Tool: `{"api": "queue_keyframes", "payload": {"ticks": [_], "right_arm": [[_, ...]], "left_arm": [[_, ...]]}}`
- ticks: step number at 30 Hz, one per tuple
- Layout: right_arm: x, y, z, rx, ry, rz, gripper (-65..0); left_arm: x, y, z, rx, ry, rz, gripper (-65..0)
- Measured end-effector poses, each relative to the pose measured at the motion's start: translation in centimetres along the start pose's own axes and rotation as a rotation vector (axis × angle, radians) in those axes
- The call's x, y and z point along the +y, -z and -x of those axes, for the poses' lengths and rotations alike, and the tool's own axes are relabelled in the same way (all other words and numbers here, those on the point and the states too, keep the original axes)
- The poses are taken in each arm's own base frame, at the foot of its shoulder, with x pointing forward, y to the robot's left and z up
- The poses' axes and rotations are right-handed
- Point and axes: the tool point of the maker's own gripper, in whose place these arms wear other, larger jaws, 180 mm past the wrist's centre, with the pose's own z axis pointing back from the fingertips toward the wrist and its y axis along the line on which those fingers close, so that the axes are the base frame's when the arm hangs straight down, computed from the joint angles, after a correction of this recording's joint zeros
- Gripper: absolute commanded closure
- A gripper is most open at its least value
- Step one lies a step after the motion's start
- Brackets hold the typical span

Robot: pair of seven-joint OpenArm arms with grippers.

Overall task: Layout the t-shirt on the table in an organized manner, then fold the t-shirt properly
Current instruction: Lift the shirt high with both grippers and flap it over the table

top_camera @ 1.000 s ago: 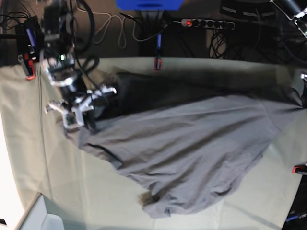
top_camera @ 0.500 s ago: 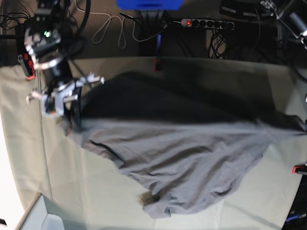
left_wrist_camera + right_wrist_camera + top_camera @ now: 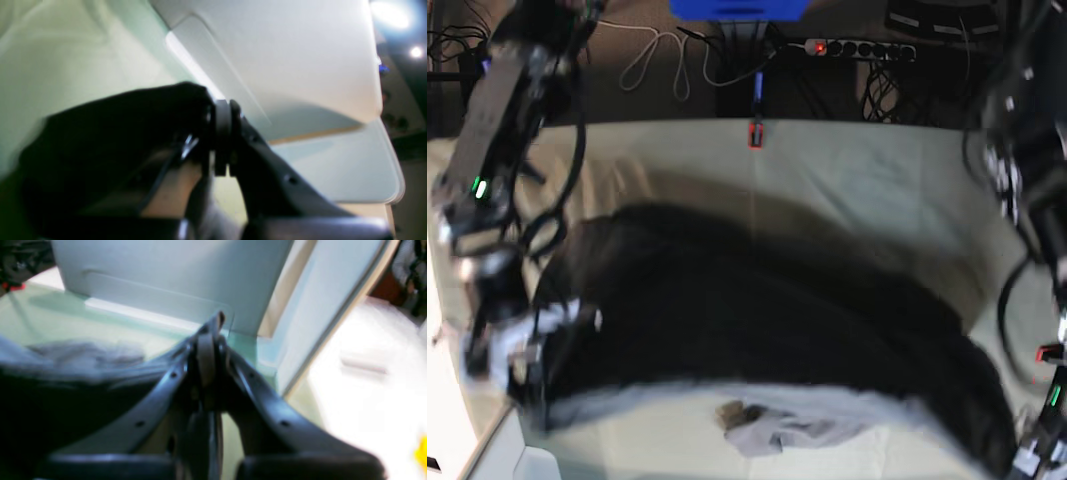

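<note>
Both arms hold the t-shirt (image 3: 757, 330) raised as a dark sheet across the near half of the surface (image 3: 847, 180).

In the base view the shirt spans from the right gripper (image 3: 522, 375) at the near left corner to the left gripper (image 3: 1027, 455) at the near right edge, and a lighter bunched part of it lies on the surface at front centre. In the right wrist view the fingers (image 3: 206, 353) are pressed together with dark fabric beside and behind them. In the left wrist view the fingers (image 3: 223, 133) are likewise pressed together, with dark cloth bunched against them. A red clamp (image 3: 754, 133) sits at the far edge.
</note>
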Motion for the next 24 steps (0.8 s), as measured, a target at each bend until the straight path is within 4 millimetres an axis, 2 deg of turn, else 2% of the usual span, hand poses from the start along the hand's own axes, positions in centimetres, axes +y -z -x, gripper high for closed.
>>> {"api": "queue_keyframes", "payload": {"ticks": [3, 7, 9, 11, 13, 14, 16, 19, 21, 24], "right_arm": [[-3.2, 2.6, -4.4, -0.056, -0.064, 0.048, 0.0], [-8.8, 3.5, -9.9, -0.126, -0.102, 0.182, 0.0], [-10.5, 3.6, -12.3, -0.16, -0.115, 0.228, 0.0], [-11.2, 3.6, -14.1, -0.193, -0.135, 0.239, 0.0], [-11.8, 2.9, -14.3, -0.205, -0.139, 0.254, 0.0], [-12.1, 2.5, -13.7, -0.187, -0.141, 0.272, 0.0], [-12.1, 1.9, -11.1, -0.128, -0.136, 0.272, 0.0], [-10.2, 1.1, -5.3, -0.001, -0.088, 0.232, 0.0], [-6.9, 0.1, -2.0, 0.015, -0.005, 0.144, 0.0], [-3.7, -2.4, 2.3, 0.069, 0.083, 0.088, 0.0]], "left_arm": [[-5.5, 4.4, 0.2, 0.043, -0.022, 0.061, -0.1], [-14.3, 7.8, -0.6, 0.017, 0.039, 0.156, -0.1], [-19.1, 8.4, -1.9, -0.053, 0.105, 0.207, -0.1], [-24.1, 8.3, -2.0, -0.091, 0.176, 0.276, -0.1], [-28.0, 7.4, -1.7, -0.115, 0.241, 0.357, -0.1], [-29.1, 6.9, -1.6, -0.121, 0.247, 0.392, -0.1], [-29.2, 6.1, -2.3, -0.151, 0.271, 0.392, -0.1], [-27.1, 5.0, -3.2, -0.196, 0.299, 0.382, -0.1], [-23.3, 4.9, -2.1, -0.189, 0.312, 0.332, -0.1], [-14.5, 5.3, 0.6, -0.127, 0.316, 0.192, -0.1]]}}
